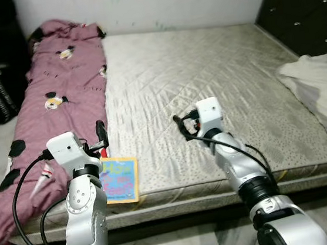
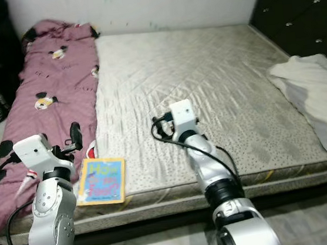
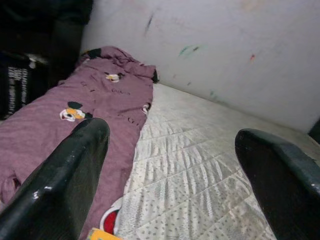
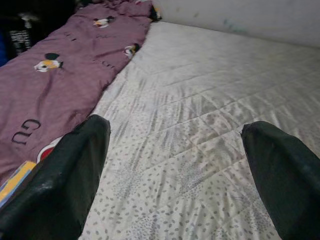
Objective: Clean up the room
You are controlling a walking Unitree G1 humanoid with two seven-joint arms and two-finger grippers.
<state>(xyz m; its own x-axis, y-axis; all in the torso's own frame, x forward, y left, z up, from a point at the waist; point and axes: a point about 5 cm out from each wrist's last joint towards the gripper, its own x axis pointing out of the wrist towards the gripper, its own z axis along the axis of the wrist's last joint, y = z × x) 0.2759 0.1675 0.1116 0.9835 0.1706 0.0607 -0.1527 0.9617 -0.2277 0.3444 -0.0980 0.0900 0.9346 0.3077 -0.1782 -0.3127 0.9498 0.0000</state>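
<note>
Wide bed (image 1: 205, 76), maroon blanket (image 1: 60, 93) bunched along its left side, white pillow (image 1: 319, 93) at right edge. Picture book (image 1: 120, 179) flat on the front corner, long axis running away from the robot, just beside and below left tool (image 1: 101, 138), fingers spread; right tool (image 1: 181, 126), likewise spread, farther off. Cover lettering legible only as "How".

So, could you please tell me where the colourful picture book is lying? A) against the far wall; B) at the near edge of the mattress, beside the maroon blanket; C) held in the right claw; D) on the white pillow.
B: the picture book lies flat at the near edge of the mattress, right beside the maroon blanket, just ahead of the left claw.
</note>
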